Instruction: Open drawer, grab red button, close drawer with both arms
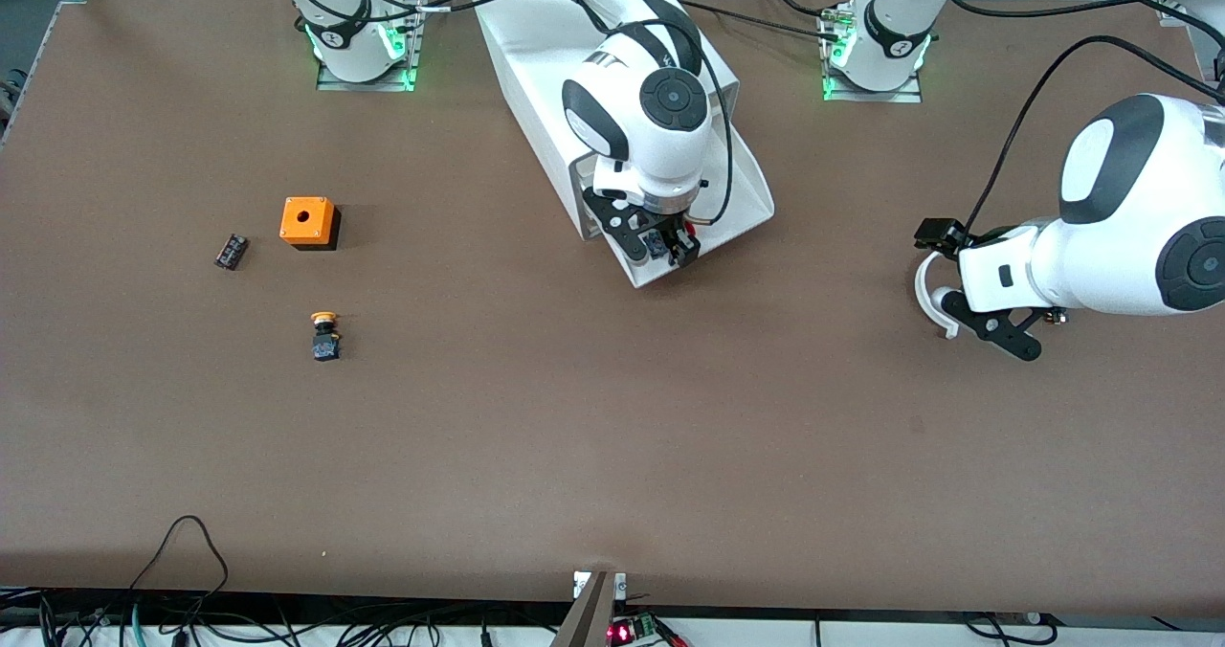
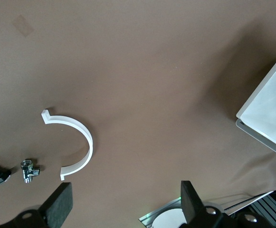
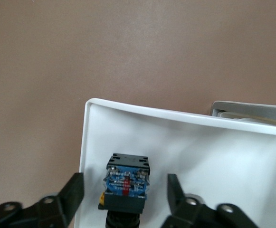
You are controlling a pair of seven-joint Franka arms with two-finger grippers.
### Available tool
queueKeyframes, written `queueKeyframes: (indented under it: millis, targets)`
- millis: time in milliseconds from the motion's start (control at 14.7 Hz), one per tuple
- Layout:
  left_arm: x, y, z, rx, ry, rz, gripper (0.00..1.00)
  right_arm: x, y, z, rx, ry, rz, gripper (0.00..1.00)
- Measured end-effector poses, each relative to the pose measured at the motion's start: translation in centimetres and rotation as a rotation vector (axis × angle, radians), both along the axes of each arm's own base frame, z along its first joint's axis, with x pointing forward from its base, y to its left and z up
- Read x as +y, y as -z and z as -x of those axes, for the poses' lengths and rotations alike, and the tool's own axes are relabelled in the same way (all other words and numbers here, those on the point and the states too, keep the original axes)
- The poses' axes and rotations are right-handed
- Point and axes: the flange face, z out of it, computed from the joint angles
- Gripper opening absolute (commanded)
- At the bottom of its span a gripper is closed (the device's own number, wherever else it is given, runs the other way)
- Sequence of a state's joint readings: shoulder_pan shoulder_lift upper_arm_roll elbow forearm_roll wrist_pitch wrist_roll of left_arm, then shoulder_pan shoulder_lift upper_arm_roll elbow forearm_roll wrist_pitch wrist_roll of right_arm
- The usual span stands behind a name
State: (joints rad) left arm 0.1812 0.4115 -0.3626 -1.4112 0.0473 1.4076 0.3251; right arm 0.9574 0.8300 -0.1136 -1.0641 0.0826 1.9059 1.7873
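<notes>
Red button | right gripper wide around button, cap hidden | left gripper open, empty

right gripper hangs over the open white drawer. left gripper hovers near the left arm's end of the table, fingers apart.
</notes>
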Motion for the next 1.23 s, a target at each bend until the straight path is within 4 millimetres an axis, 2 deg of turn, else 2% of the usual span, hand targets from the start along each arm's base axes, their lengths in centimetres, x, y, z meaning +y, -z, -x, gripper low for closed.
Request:
queueKeyframes:
  millis: [68, 136, 205, 409, 614, 682, 818, 955, 1091, 1227]
  targets:
    - [0.0, 0.0, 0.0, 0.0, -0.001, -0.001, 1.0, 0.0, 0.0, 0.0, 0.001, 0.0, 0.001, 0.28]
    - [0.0, 0.0, 0.0, 0.0, -0.002, -0.001, 1.0, 0.0, 0.0, 0.0, 0.001, 0.0, 0.001, 0.1]
    - [0.1, 0.0, 0.0, 0.0, -0.003, -0.002, 1.0, 0.0, 0.0, 0.0, 0.001, 0.0, 0.002, 0.0]
    - [0.6, -0.6, -0.3, -0.017, -0.014, -0.002, 1.0, 0.0, -0.1, 0.1, 0.004, -0.01, 0.005, 0.0]
    - [1.4, -3.3, -1.1, -0.077, -0.031, 0.003, 1.0, -0.3, -0.9, 0.1, 0.02, -0.028, 0.028, 0.0]
    - [1.6, -3.9, -1.3, -0.093, -0.03, -0.007, 1.0, -0.4, -2.0, 0.0, 0.017, -0.039, 0.027, 0.0]
    - [1.8, -4.6, -1.5, -0.117, -0.016, -0.052, 1.0, -0.8, -5.5, -0.5, -0.004, -0.059, 0.007, 0.0]
    - [1.4, -4.7, -1.5, -0.123, -0.008, -0.065, 1.0, -1.9, -8.7, -1.4, -0.026, -0.083, -0.019, 0.0]
    - [1.3, -4.7, -1.8, -0.14, -0.061, -0.08, 1.0, -3.8, -10.8, -2.7, -0.031, -0.143, -0.022, 0.0]
    - [0.9, -4.6, -2.3, -0.174, -0.185, -0.111, 1.0, -6.1, -12.0, -4.4, -0.03, -0.218, -0.017, 0.0]
